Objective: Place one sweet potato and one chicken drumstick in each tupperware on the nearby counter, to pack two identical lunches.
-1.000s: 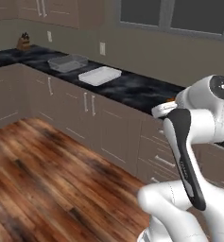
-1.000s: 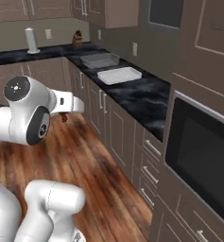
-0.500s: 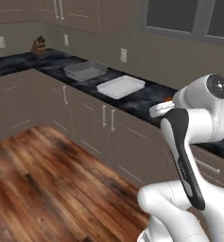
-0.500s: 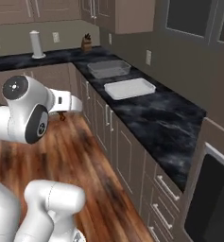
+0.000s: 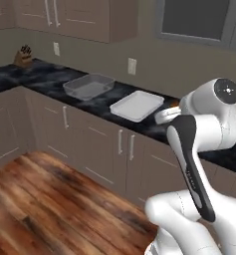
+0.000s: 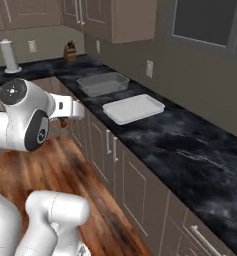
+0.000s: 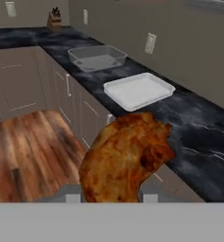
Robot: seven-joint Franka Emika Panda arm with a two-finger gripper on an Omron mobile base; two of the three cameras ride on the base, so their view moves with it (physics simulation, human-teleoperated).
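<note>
While the gripper (image 7: 111, 198) holds a chicken drumstick (image 7: 125, 158) above the cabinet fronts, nothing lies between it and the counter (image 7: 193, 127); beyond sit the whitish tray (image 7: 138, 90), then the grey tub (image 7: 97, 57), knife block (image 7: 54, 19) farthest.

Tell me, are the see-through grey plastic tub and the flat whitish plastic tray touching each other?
Apart. In the hand view, a strip of black marble counter shows plainly between the grey tub and the whitish tray; the right base view shows the same gap.
</note>
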